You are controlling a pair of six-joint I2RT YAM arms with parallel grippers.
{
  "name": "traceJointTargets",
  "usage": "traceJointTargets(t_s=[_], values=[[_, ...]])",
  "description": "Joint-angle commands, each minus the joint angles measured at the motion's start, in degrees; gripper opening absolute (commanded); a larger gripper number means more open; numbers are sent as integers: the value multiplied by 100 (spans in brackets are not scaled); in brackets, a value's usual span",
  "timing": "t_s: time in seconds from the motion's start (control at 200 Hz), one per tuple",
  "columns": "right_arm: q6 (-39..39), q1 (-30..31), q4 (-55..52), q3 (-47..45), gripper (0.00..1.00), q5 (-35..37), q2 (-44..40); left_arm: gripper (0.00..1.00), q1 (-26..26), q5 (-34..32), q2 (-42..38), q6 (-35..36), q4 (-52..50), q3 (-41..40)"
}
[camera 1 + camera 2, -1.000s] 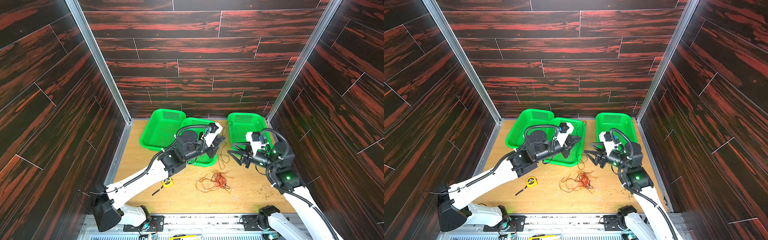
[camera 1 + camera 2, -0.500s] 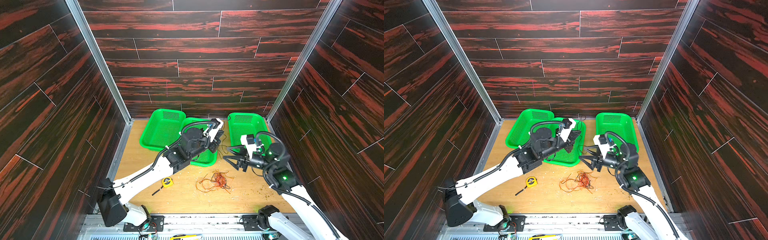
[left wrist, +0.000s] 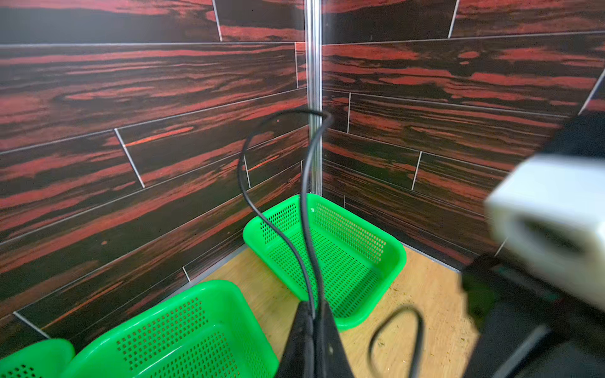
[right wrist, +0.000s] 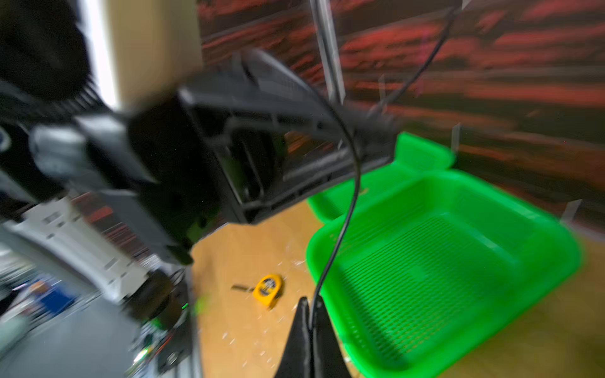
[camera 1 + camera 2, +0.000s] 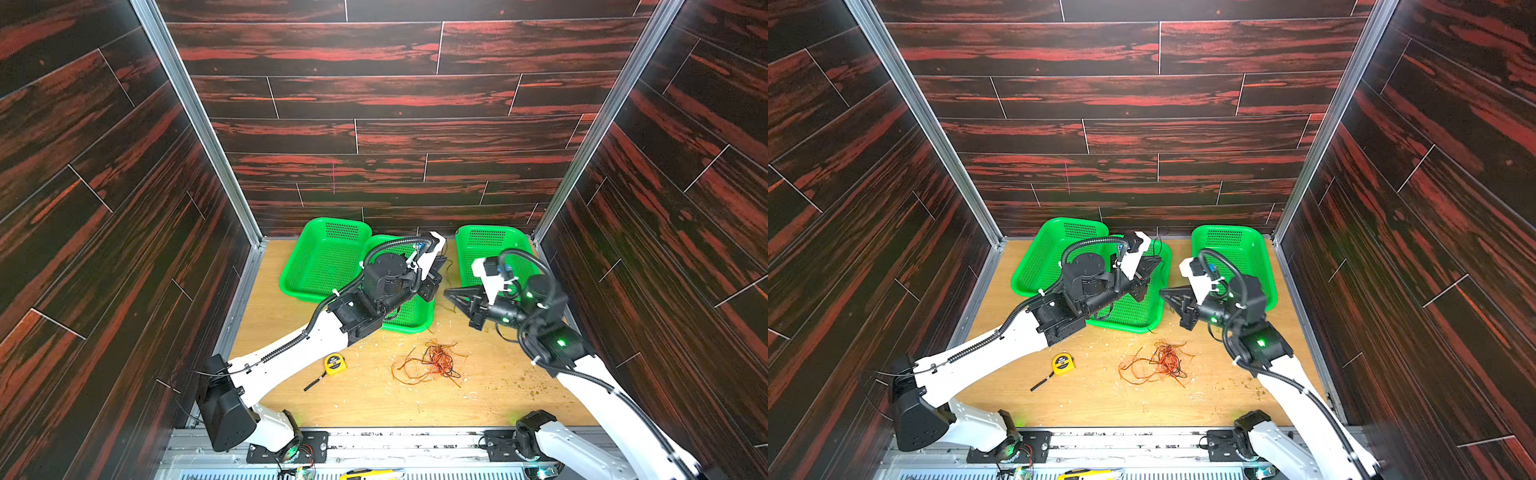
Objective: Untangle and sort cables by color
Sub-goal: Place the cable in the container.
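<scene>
Up close, left hand (image 3: 313,309) pinches black cable (image 3: 303,209), right hand (image 4: 309,307) too, orange tangle (image 5: 436,361) only overhead

baskets (image 5: 324,266) line the back wall (image 5: 374,137), cables (image 5: 432,362) lie before them, tape measure (image 5: 333,362) left of those.

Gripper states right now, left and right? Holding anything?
Left gripper: shut on black cable.
Right gripper: shut on a black cable too; cannot tell if it is the same one.

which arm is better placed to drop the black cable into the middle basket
Probably left: left gripper is shut on the black cable over the middle basket; right gripper holds it beside that basket.
</scene>
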Motion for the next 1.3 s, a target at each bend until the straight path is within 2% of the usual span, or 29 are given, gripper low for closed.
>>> traceJointTargets(t_s=[0.0, 0.05, 0.095, 0.215, 0.336, 0.591, 0.681, 0.751, 0.912, 1.017, 1.177, 1.293], values=[[-123, -42, -148, 372, 0, 607, -249, 15, 233, -141, -275, -353, -151, -319], [-170, -53, -663, 769, 0, 859, -96, 20, 314, -134, -350, -466, -144, -505], [-218, -71, -966, 1047, 0, 1133, 21, 30, 379, -138, -395, -538, -142, -651], [-216, -140, -1209, 1563, 0, 1319, 219, 47, 534, -147, -533, -801, -186, -1022], [-305, -257, -1624, 2186, 0, 1361, 592, 57, 562, -228, -755, -878, -168, -1364], [-598, -500, -2598, 3293, 0, 1388, 1506, 60, 579, -405, -1234, -844, -160, -1949], [-652, -595, -2718, 3422, 0, 988, 1660, 62, 579, -179, -1372, -800, -48, -2088], [-822, -603, -2956, 3549, 0, 556, 1792, 67, 575, -41, -1471, -726, 125, -2166], [-1157, -637, -3807, 3972, 0, 418, 2196, 70, 574, 97, -1522, -440, 142, -2023], [-1226, -647, -3952, 4040, 0, 383, 2308, 70, 579, 149, -1461, -360, 80, -1949], [-1274, -702, -4118, 4106, 0, 879, 2434, 70, 577, 210, -1442, -350, 79, -1991], [-1366, -815, -4227, 4205, 0, 1738, 2568, 70, 573, 204, -1495, -320, -11, -2071]])
